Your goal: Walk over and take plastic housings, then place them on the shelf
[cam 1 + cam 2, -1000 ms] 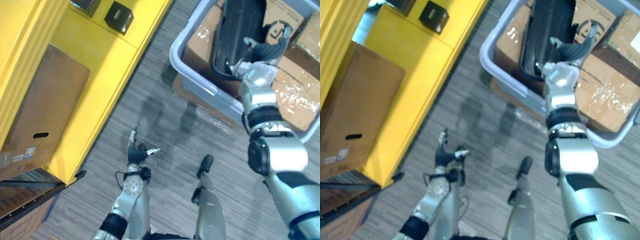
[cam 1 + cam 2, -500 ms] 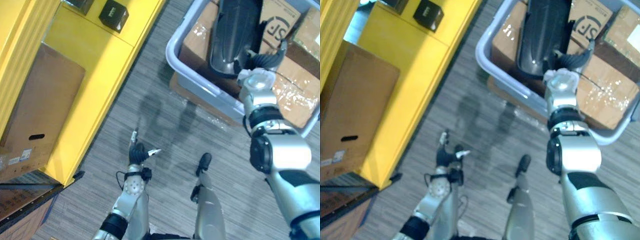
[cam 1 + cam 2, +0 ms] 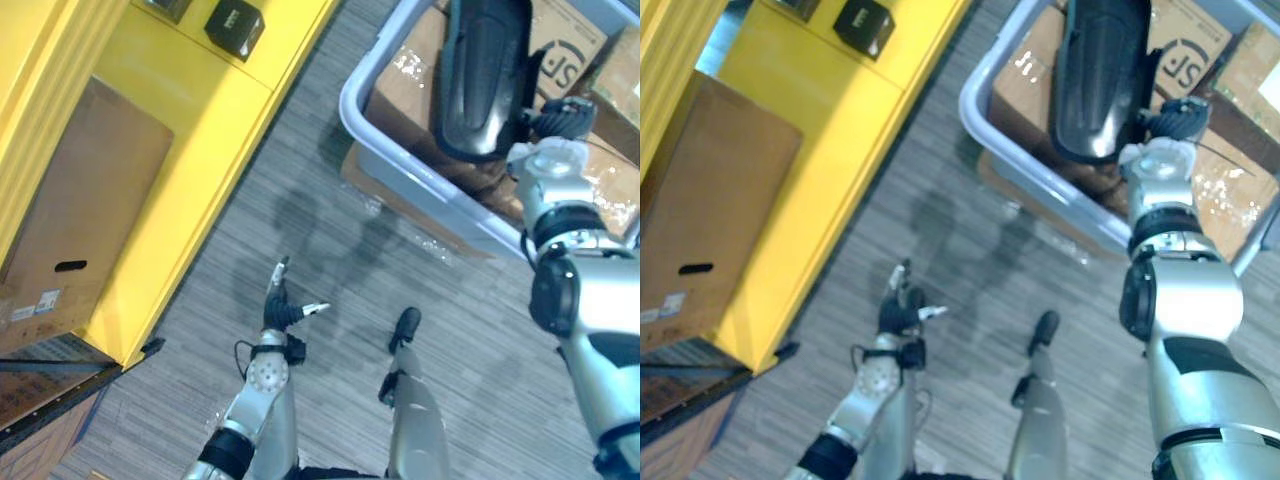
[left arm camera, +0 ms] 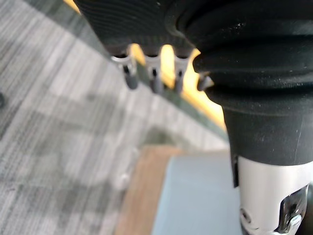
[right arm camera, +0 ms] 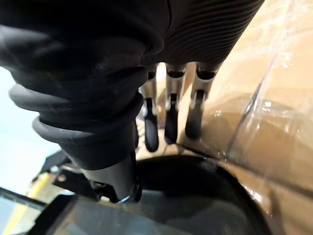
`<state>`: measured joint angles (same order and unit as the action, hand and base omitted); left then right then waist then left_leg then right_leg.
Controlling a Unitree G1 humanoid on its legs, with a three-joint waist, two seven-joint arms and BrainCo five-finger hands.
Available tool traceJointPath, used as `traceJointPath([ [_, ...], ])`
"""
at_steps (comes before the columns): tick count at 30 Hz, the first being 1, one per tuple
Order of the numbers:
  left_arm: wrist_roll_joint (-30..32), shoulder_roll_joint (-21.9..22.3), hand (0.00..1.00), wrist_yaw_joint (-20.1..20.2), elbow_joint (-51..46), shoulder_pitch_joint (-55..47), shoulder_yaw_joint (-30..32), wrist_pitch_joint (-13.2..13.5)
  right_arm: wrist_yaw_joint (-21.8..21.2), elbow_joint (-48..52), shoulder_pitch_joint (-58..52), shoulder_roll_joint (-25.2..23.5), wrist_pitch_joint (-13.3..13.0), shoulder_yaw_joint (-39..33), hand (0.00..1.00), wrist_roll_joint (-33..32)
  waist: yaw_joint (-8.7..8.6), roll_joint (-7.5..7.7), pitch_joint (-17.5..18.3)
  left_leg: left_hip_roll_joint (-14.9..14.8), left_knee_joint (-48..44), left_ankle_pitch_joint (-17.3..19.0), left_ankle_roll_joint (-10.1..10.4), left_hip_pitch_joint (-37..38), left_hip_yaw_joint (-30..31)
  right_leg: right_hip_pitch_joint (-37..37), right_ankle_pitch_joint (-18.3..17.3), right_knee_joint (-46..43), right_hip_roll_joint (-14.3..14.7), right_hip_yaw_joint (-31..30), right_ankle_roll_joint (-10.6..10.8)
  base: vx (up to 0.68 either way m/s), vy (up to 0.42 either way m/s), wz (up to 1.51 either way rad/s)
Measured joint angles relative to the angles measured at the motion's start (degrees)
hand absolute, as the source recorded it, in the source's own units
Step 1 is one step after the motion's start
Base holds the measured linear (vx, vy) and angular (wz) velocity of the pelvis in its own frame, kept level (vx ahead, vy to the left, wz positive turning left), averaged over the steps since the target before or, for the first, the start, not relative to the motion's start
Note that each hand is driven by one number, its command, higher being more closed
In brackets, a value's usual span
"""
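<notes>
A long black plastic housing (image 3: 484, 72) lies in a grey bin (image 3: 398, 168) at the upper right, on top of taped cardboard boxes. My right hand (image 3: 563, 114) sits at the housing's right edge. In the right wrist view its fingers (image 5: 171, 120) bend down over the housing's rim (image 5: 195, 191), between the housing and the cardboard, and it is closing on that edge. My left hand (image 3: 279, 304) hangs low over the carpet, open and empty, with its fingers (image 4: 154, 81) straight.
A yellow shelf unit (image 3: 200, 110) runs along the left, with a small black box (image 3: 235, 24) on its top and a large cardboard box (image 3: 85, 210) lower down. Striped grey carpet lies between the shelf and the bin. Flat cardboard sticks out under the bin.
My right hand has shifted right along the housing, and its spread fingers have curled down over the housing's edge. The view has shifted slightly. The left hand has hardly moved.
</notes>
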<state>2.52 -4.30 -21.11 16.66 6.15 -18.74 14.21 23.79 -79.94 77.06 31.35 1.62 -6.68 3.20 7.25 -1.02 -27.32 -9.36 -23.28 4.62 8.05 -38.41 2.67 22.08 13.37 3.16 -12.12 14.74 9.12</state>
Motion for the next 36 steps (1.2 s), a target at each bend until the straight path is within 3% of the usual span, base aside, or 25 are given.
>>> traceJointPath([
  [12, 0.02, -0.38, 0.0, 3.73, -2.89, -1.92, -0.58, -0.63, -2.69, -2.18, -0.06, 1.23, 3.9, 2.3, 1.0, 19.86, 1.67, -0.24, 0.15, 0.47, 2.22, -2.47, 0.38, -0.62, 1.94, -0.11, -0.92, 0.0, 0.12, 2.64, 0.02, -0.03, 0.02, 0.09],
  [17, 0.2, -0.22, 0.0, 3.75, -3.58, -2.02, -0.76, -0.87, -2.25, -1.79, -1.62, 1.22, 4.12, 5.53, 1.0, 26.29, 1.64, -1.05, 0.67, 0.65, 5.07, -4.46, 0.7, 0.14, 2.68, -0.21, -1.03, 0.0, 0.12, 3.53, 0.04, -0.02, 0.013, 0.1],
  [19, 0.32, -0.14, 0.0, 3.17, -3.74, -1.69, -1.25, -0.89, 0.21, 0.18, -4.08, 1.18, 4.48, 6.99, 1.0, 29.33, 1.66, -1.37, 0.9, 0.66, 5.63, -4.84, 0.8, 0.38, 2.77, -0.27, -1.02, 0.01, 0.12, 3.68, 0.02, 0.0, 0.021, 0.05],
  [28, 0.81, -0.36, 0.0, -3.08, -3.72, 5.39, 1.38, -0.77, 5.32, 9.44, -10.57, 1.12, 5.11, 8.56, 1.0, 31.43, 1.02, -1.49, 0.98, 0.45, 5.8, -4.92, 0.81, 1.61, 1.4, -0.27, -0.73, 0.03, -0.01, 2.12, -0.05, 0.0, 0.014, -0.06],
  [36, 1.64, -2.75, 0.0, -7.06, -3.7, 15.69, 5.0, -0.44, 7.71, 17.82, -12.93, 0.57, 5.09, 8.36, 1.0, 31.57, -1.89, -1.47, 0.99, 0.09, 5.66, -4.91, 0.8, 2.64, 0.15, -0.31, -0.24, -0.03, 0.02, 0.72, -0.32, 0.0, 0.024, -0.08],
])
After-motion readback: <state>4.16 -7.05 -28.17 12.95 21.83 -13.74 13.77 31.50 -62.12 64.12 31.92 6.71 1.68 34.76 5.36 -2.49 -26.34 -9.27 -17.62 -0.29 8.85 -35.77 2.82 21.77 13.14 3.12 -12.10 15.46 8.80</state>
